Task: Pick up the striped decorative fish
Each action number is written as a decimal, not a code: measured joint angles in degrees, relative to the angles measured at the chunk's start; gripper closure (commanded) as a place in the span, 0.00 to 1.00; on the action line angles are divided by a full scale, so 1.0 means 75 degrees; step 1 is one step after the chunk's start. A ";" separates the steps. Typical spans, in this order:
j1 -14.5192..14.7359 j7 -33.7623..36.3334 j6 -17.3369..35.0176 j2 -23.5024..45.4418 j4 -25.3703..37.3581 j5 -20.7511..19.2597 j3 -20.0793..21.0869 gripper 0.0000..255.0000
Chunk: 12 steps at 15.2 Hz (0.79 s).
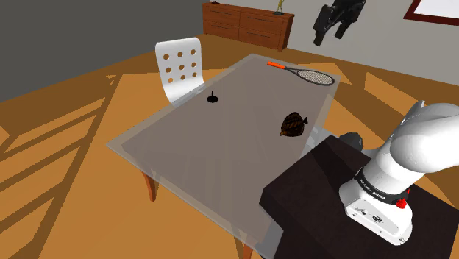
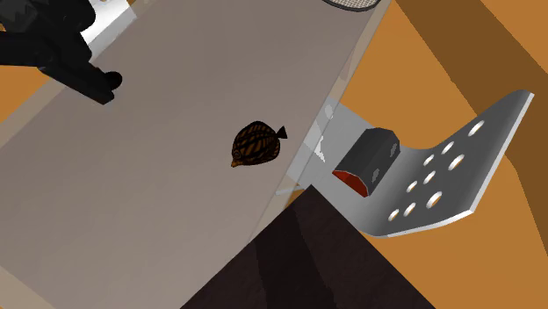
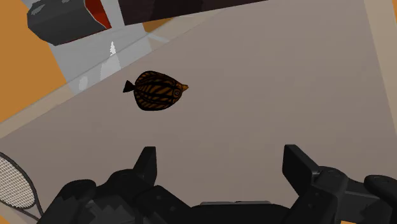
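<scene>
1. Shoulder view
   - The striped fish [image 1: 294, 124], dark brown with orange-brown bands, is lying flat on the grey tabletop [image 1: 221, 154], near the edge that is facing the dark stand [image 1: 316, 184].
   - The white arm [image 1: 423, 143] is rising from the stand, and the black jaws are hanging high in the air at the view's top, above the far end of the tabletop and well apart from the fish.
   - A racket [image 1: 305, 73] with an orange grip is lying at the far end, and a small black object [image 1: 212, 97] is sitting near the white perforated chair [image 1: 180, 68].
   - A wooden dresser [image 1: 246, 26] is standing against the back wall.

2. Second exterior view
   - The fish [image 2: 255, 145] is resting on the tabletop [image 2: 132, 211], close to the edge on this view's right, with its black tail pointing toward that edge.
   - The jaws are showing in the upper left corner, well apart from the fish.
   - A dark box [image 2: 369, 158] with a red face is sitting next to a grey perforated chair [image 2: 448, 167], past the tabletop edge.

3. Wrist view
   - The two black fingers [image 3: 147, 162] are standing wide apart, so the jaws are fully spread and gripping nothing.
   - The fish [image 3: 157, 90] is lying ahead of the fingertips, not between them, touching neither.
   - The racket head [image 3: 16, 184] is showing off to one side of the jaws.
</scene>
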 measured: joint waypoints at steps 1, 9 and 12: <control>0.0000 0.0000 0.0000 0.0000 0.0000 0.0000 0.0000 0.00; 0.0089 -0.0885 0.1746 -0.0244 -0.1871 -0.0415 -0.0564 0.00; 0.0053 -0.1307 0.2639 -0.0062 -0.2524 -0.0671 -0.0893 0.00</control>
